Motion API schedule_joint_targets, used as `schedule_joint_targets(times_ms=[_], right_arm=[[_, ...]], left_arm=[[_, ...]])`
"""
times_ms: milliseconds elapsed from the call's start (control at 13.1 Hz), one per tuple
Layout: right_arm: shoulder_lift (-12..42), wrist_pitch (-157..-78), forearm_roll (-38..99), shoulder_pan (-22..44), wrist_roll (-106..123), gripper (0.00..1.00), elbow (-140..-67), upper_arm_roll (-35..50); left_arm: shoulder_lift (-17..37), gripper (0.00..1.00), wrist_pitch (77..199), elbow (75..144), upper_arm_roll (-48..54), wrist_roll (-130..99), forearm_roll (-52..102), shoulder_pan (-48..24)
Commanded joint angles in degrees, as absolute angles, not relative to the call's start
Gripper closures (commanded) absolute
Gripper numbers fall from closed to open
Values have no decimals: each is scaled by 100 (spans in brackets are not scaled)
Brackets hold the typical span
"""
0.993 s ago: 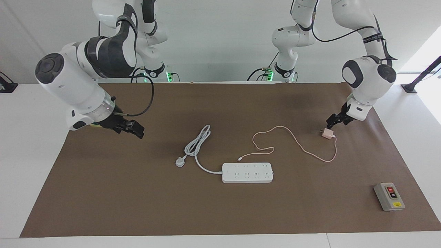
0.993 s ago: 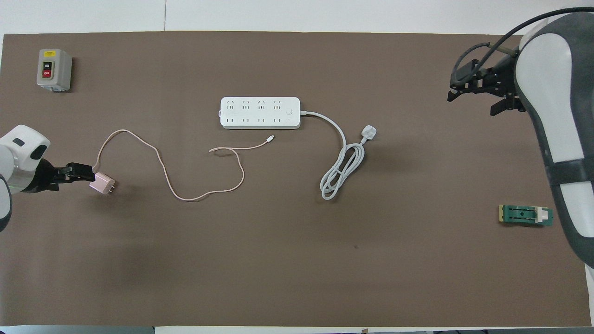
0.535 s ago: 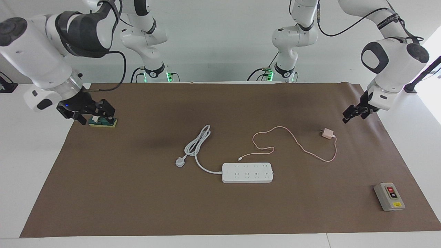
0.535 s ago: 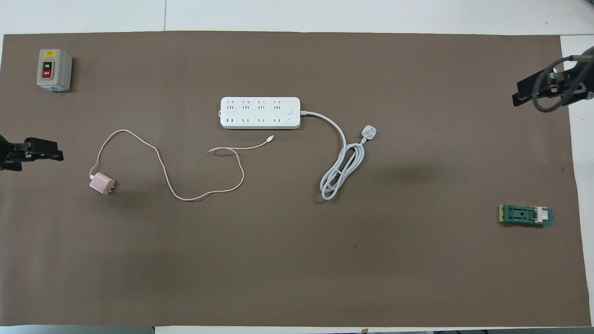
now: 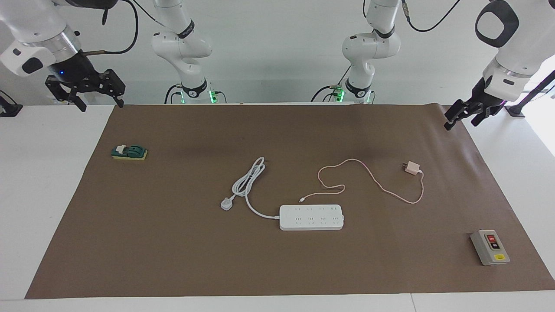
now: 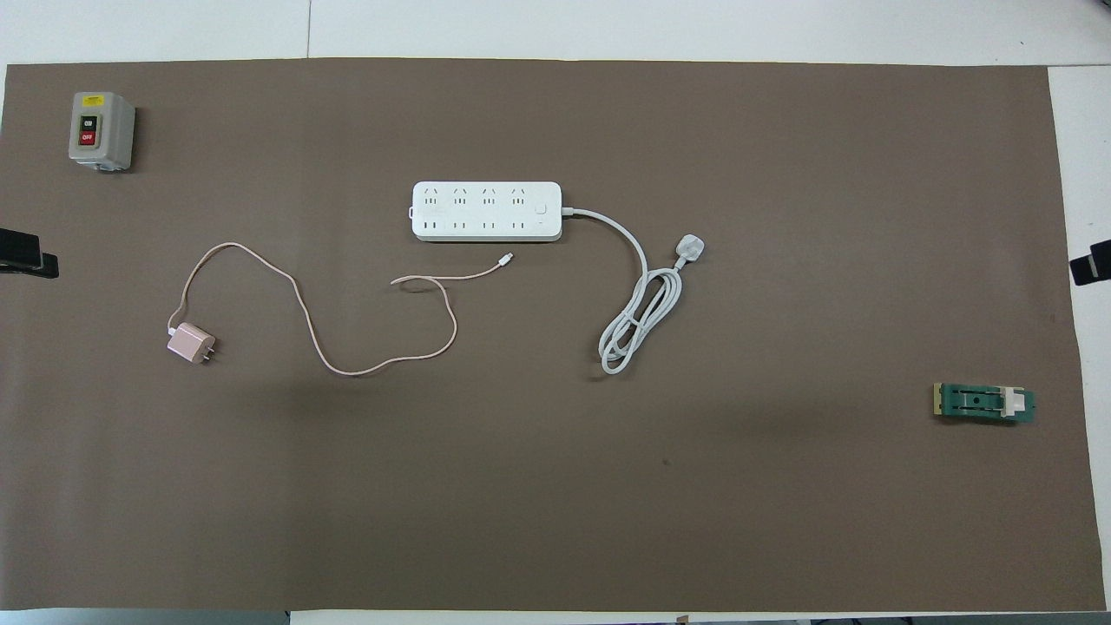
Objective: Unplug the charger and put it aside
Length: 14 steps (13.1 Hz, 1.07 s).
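Both steps look done: the charger (image 5: 412, 168) lies unplugged on the tabletop at about two o'clock from the power strip (image 5: 311, 217), well apart, while the left gripper (image 5: 461, 113) and right gripper (image 5: 85, 89) hang empty, fingers spread.

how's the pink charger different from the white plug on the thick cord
The charger is a pale pink cube; the white plug is white and flatter, with a rounded outline. The charger's thin pink cable wanders loosely over the brown mat to a free end near the power strip; the white plug's thick cord is partly coiled and joins the power strip. Both lie on the mat, unplugged and untouched.
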<state>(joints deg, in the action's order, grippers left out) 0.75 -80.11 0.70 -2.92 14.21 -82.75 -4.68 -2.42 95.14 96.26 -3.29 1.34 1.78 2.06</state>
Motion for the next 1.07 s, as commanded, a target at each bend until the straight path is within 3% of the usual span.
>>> schedule_joint_targets(times_ms=[0,382,993], right_arm=[[-316,-8462,-26,-483,1319,0,-9017,-272],[-308,-8735,-446,-422,1248,0,-9035,-237],[-325,-8684,-343,-431,747,0,-9105,-167]], left_arm=[[-466,0,9255,9694,-308,123,123,-43],[-98,0,9106,9615,-316,141,88,-588],[-97,0,8991,9694,-308,193,97,-624]])
